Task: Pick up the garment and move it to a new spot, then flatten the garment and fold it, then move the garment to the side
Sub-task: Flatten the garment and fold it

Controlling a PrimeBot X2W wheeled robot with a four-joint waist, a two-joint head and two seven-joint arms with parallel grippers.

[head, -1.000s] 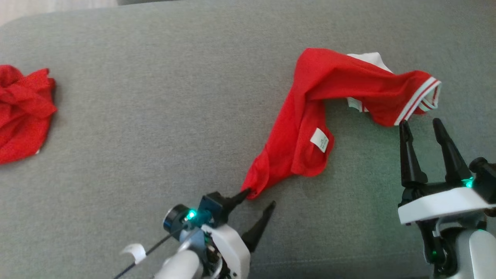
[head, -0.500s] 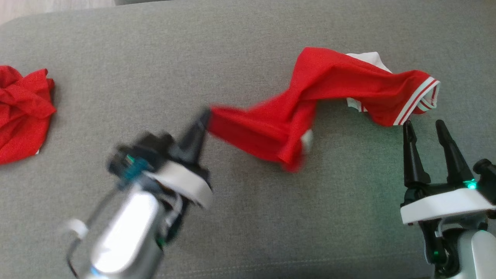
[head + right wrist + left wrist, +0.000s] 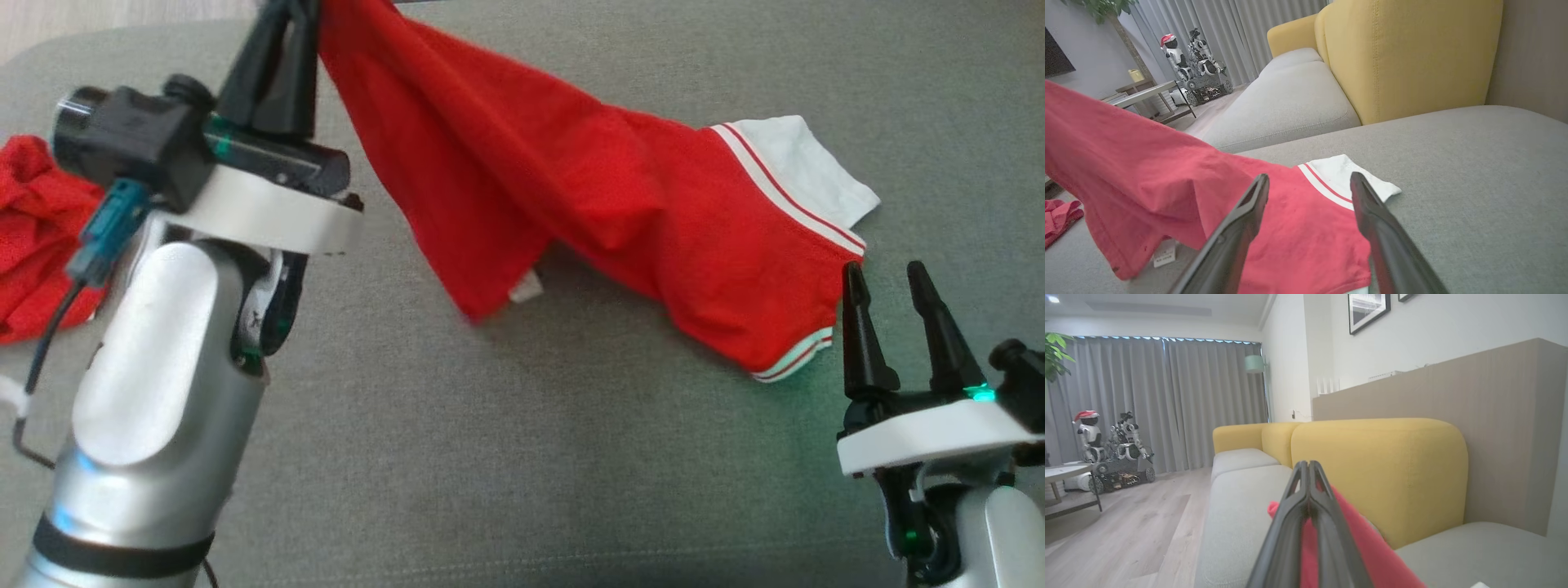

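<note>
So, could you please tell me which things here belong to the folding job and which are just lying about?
Job: red garment, left gripper shut on it, right gripper open near its hem.
Lying about: crumpled red cloth, yellow backrest.

garment (image 3: pixel 571 188): red, white-striped trim | couch (image 3: pixel 490 457): grey | backrest (image 3: pixel 1380 465): yellow

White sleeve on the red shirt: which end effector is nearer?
Right. The right end effector sits open just short of the white sleeve; the left end effector grips the red shirt's far end.
</note>
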